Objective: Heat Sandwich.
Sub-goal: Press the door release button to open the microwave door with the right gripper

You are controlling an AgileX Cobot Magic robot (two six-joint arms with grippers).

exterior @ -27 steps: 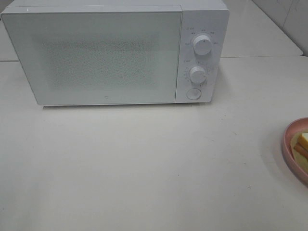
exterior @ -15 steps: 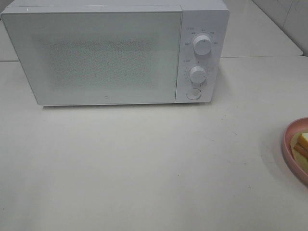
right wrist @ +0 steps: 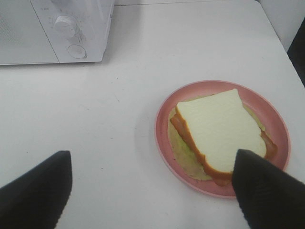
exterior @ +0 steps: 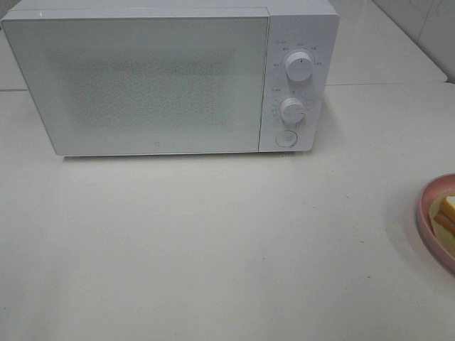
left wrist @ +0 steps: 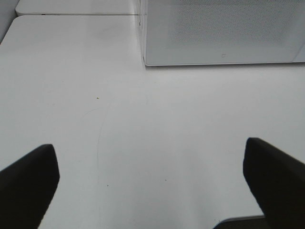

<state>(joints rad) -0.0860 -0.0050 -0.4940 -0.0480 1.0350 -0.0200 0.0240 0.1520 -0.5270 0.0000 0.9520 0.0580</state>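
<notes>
With my left gripper point(left wrist: 148, 157) and right gripper point(right wrist: 151, 160) spread empty, I should squarely press the round button point(exterior: 286, 138) on the shut microwave point(exterior: 156, 85) before lifting the sandwich point(right wrist: 217, 126).

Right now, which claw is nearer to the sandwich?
Right. The right claw hovers beside the sandwich; the left claw is over the table in front of the microwave.

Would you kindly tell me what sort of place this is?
Probably a mock kitchen counter: a white microwave, a sandwich on a pink plate, a plain white table.
</notes>
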